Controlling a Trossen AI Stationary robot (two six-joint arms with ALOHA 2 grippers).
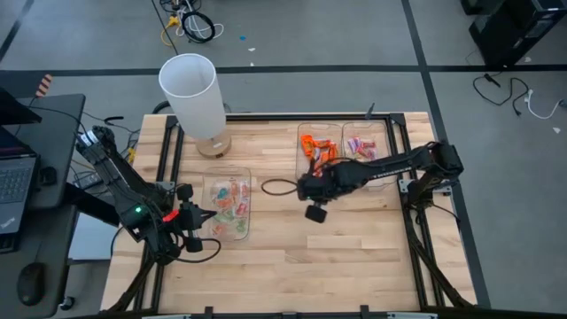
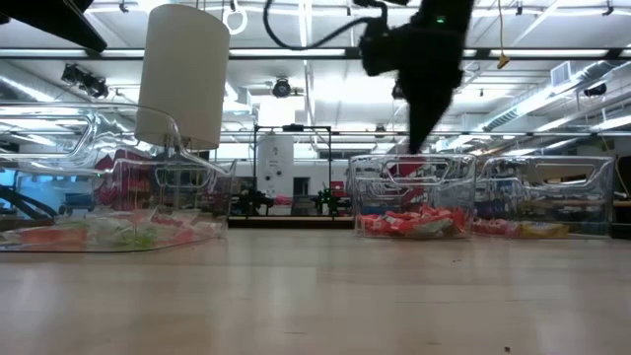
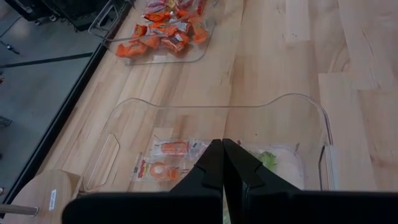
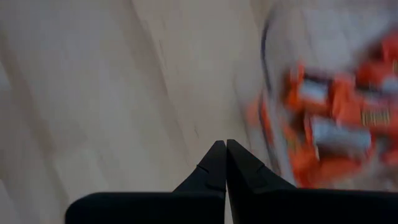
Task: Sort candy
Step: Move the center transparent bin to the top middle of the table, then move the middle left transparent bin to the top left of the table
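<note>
High view: I am looking straight down on a light wooden tabletop carrying three clear plastic trays. The left tray, left of frame centre, is holding the pale green-and-pink candy. Right of centre, two trays are standing side by side: the left one is holding the orange candy, the right one the pink-and-yellow candy. A tall white cylinder on a round wooden base is standing in the upper left part of the tabletop.

I am holding the left gripper at the left edge of the left tray, its fingers pressed together with nothing between them. The right gripper is hanging just below the orange tray in the frame, also closed and empty.

Left wrist view: the closed left fingers are pointing over the near wall of the left tray, with wrapped sweets lying inside; the orange candy is showing at upper left.

Right wrist view: the joined fingertips are pointing down at bare wood, beside blurred orange candy at the right of the frame.

Low view: one dark arm is descending from the top, in front of the tray of orange candy.
</note>
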